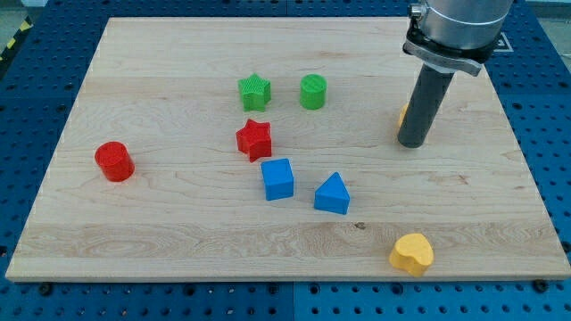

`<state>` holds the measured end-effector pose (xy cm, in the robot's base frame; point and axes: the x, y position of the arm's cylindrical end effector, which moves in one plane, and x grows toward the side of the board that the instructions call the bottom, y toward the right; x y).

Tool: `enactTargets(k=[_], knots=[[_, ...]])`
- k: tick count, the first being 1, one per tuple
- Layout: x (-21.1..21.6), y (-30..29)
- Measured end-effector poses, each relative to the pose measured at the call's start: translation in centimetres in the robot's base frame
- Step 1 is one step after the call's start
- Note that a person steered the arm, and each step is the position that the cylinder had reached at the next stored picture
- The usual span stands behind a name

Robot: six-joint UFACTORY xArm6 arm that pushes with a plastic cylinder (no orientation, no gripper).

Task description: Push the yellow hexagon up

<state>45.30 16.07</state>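
At the view's right, my tip (414, 143) touches the mostly hidden yellow hexagon (403, 113) from below, placed to shove it up the bench (178, 223); no fingers exist.

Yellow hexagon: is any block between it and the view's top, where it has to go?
Nothing visible. The yellow hexagon shows only as a sliver behind my rod, with my tip right beside it at the view's right. Bare board lies above it; the green cylinder sits well to the left.
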Motion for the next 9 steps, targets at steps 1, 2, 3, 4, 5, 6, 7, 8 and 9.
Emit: enactTargets(k=[1,2,3,4,5,6,7,8,9], knots=[[0.4,1.6],[0.6,2.6],[0.6,2.6],[0.5,2.6],[-0.9,2.6],[-2.3,2.4],[-3.5,2.4],[-3.5,2.4],[-3.7,2.4]])
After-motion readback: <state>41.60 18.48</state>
